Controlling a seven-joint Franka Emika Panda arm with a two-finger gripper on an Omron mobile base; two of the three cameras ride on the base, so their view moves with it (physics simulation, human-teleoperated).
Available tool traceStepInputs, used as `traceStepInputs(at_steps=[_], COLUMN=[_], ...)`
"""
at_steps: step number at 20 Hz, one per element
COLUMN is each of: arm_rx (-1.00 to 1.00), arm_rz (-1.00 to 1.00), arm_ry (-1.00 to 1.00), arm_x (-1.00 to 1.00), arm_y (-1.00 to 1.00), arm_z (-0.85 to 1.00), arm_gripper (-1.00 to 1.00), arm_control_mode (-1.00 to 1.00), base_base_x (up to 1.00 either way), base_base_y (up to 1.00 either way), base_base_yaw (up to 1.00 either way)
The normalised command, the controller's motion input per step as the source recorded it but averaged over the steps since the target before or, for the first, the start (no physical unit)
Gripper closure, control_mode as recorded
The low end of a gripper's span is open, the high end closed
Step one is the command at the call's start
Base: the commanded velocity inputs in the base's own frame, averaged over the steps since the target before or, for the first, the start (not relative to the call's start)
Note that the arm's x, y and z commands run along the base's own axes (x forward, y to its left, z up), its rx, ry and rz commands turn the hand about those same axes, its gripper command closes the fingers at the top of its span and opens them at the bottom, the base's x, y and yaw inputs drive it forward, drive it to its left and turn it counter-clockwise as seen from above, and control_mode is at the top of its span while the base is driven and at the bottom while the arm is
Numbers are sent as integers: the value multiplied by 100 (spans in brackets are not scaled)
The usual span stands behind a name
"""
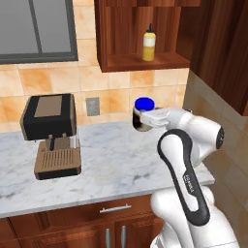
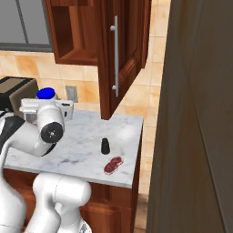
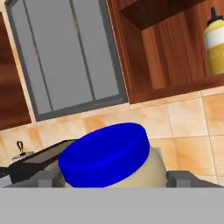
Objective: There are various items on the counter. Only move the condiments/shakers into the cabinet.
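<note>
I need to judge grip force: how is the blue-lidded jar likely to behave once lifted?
The blue-lidded jar looks squat and rigid, so it probably won't flex or tip easily. Its rounded, smooth-looking sides may slip between the gripper fingers flanking it. It probably weighs a fair amount for its size.

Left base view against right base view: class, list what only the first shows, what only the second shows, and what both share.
Only the left base view: the yellow squeeze bottle standing on the cabinet shelf, and the whole coffee machine on the counter.
Only the right base view: the small black shaker and the dark-red lumpy object near the counter's right end, plus the open cabinet door.
Both: the blue-lidded jar at the tool, the wall socket and the window.
</note>
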Motion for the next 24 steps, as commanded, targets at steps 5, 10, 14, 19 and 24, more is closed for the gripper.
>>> traceStepInputs(at_steps=[5, 10, 14, 19, 24], arm_rx=[0, 0, 0, 1, 2], arm_rz=[-43, -43, -23, -12, 0], arm_ry=[0, 11, 45, 14, -1], arm_x=[-54, -38, -35, 0, 0], arm_y=[0, -6, -14, 0, 0], arm_z=[100, 100, 94, 59, 31], arm_gripper=[100, 100, 100, 100, 100], arm_control_mode=[-100, -100, -100, -100, -100], base_base_x=[0, 0, 0, 0, 0], base_base_y=[0, 0, 0, 0, 0], base_base_yaw=[0, 0, 0, 0, 0])
